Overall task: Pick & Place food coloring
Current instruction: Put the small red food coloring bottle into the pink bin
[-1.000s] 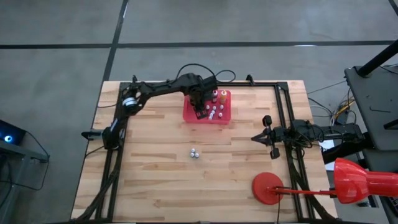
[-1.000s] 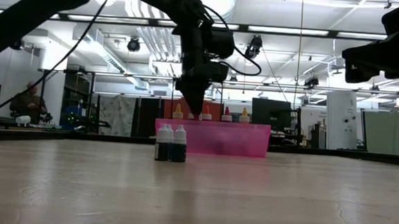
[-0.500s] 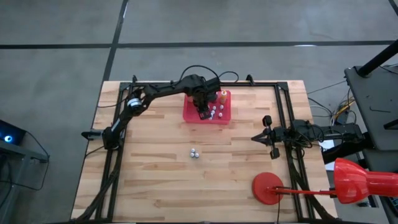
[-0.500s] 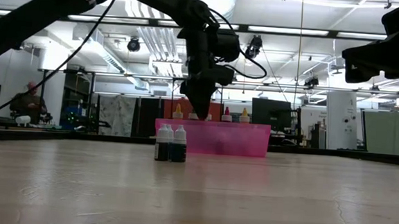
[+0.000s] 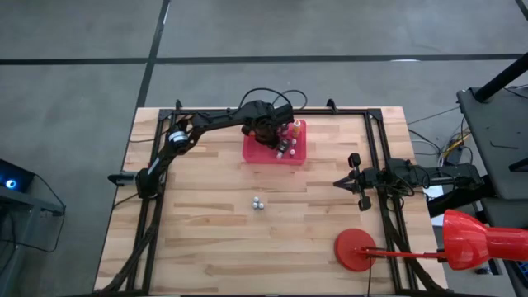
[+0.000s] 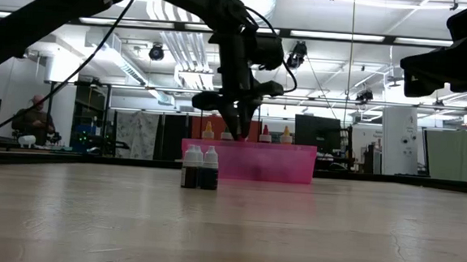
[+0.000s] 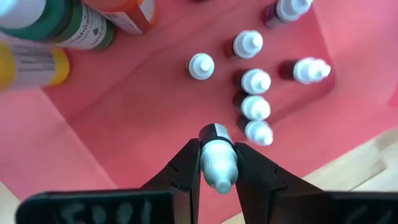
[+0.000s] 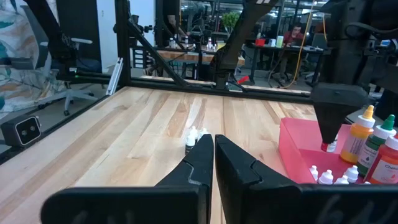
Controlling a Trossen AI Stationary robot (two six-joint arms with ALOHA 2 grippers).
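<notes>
I count three small food coloring bottles standing together on the bare table, and one red tray. In the left wrist view I make out seven small white-capped bottles loose in that tray. There is also an eighth bottle pinched in the left gripper, and three taller bottles.

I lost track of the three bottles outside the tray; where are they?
In the high view, the three bottles stand together mid-table on bare wood, below the red tray, apart from it.
</notes>
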